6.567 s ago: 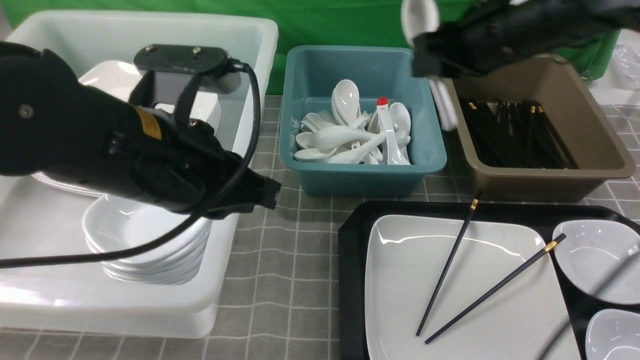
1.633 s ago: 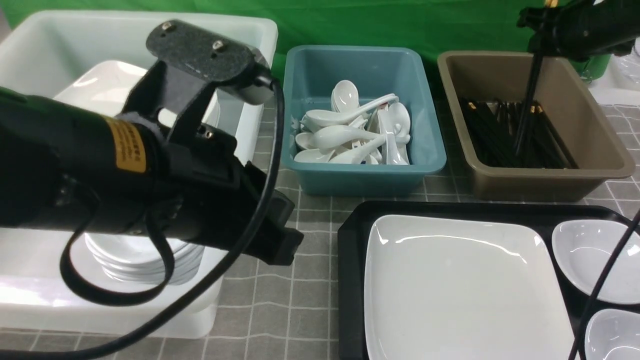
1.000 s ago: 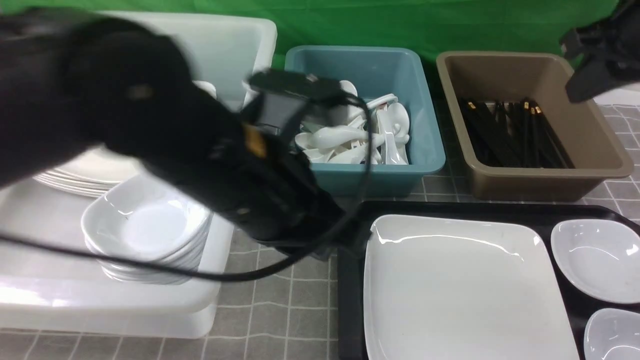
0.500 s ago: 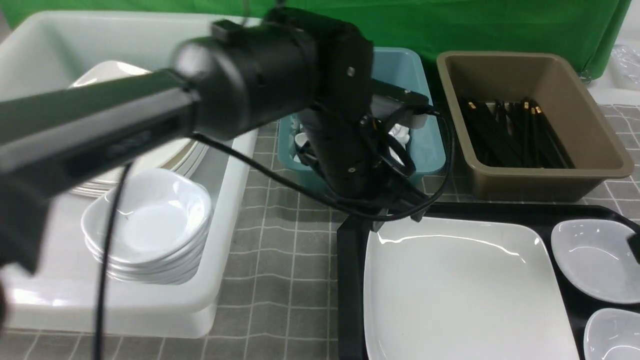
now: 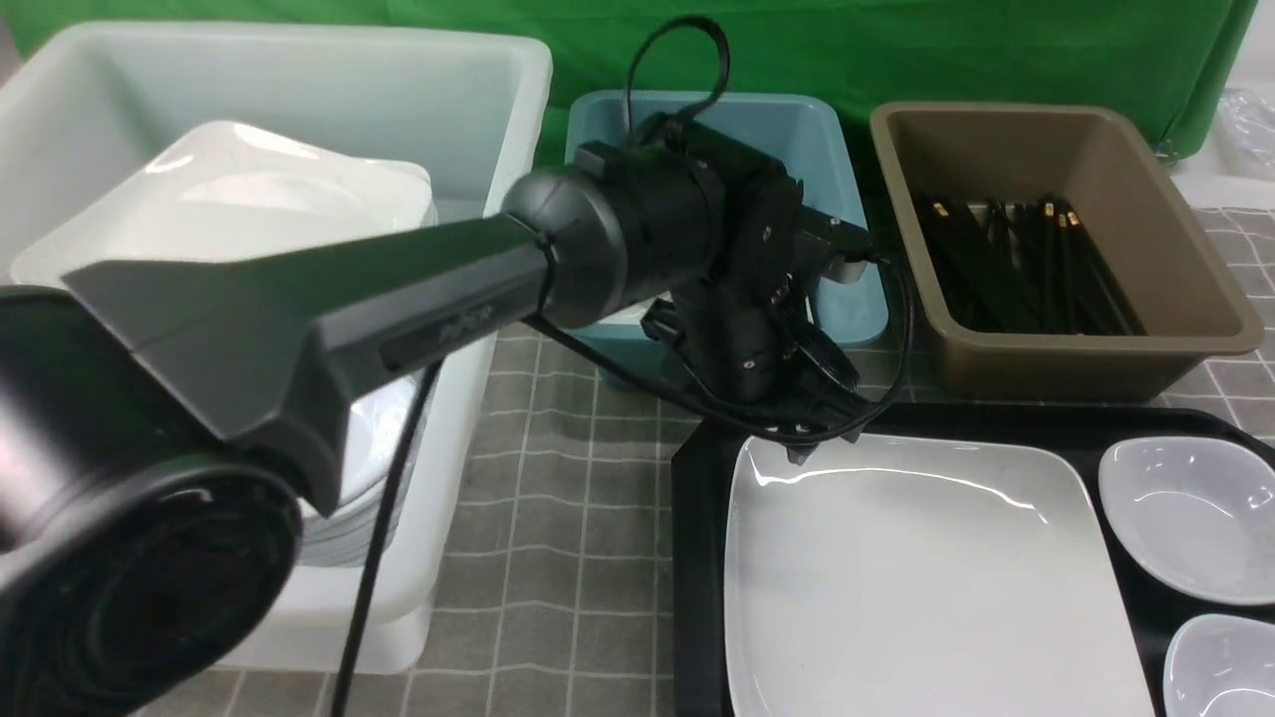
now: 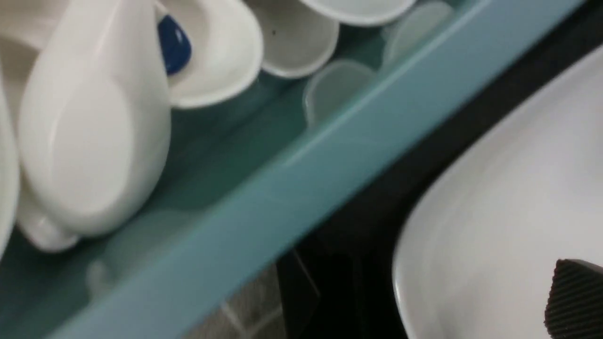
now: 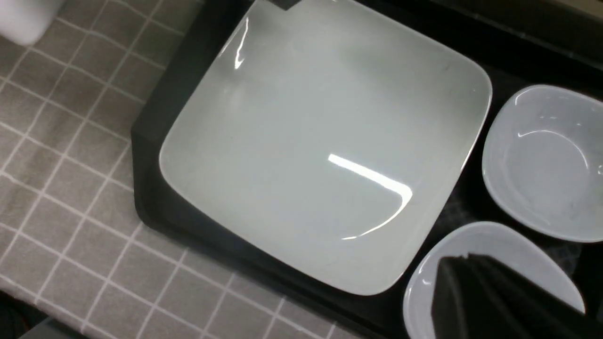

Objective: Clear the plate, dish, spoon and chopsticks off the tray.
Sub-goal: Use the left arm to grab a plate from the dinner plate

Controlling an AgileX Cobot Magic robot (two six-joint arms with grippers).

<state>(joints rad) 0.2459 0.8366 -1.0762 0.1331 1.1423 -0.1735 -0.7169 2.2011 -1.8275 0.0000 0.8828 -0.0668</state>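
The white square plate (image 5: 926,588) (image 7: 325,141) lies in the black tray (image 5: 697,558), with two small white dishes (image 5: 1190,518) (image 5: 1225,667) to its right. My left gripper (image 5: 800,450) hangs over the plate's far left corner. It is open: one ribbed finger (image 6: 574,296) stands alone above the plate (image 6: 494,188). My right gripper (image 7: 452,261) is shut and empty above the nearer dish (image 7: 494,240); the front view does not show it. Several white spoons (image 6: 94,132) lie in the teal tub. Black chopsticks (image 5: 1026,264) lie in the brown tub.
My left arm (image 5: 418,289) stretches across from the big white tub (image 5: 468,80), which holds stacked plates (image 5: 249,189). The teal tub (image 5: 867,309) and brown tub (image 5: 1195,329) stand just behind the tray. Grey checked cloth (image 5: 558,558) lies between white tub and tray.
The right gripper put the chopsticks in the brown tub and left the front view. The left arm swung from the white tub to the plate's far left corner and opened.
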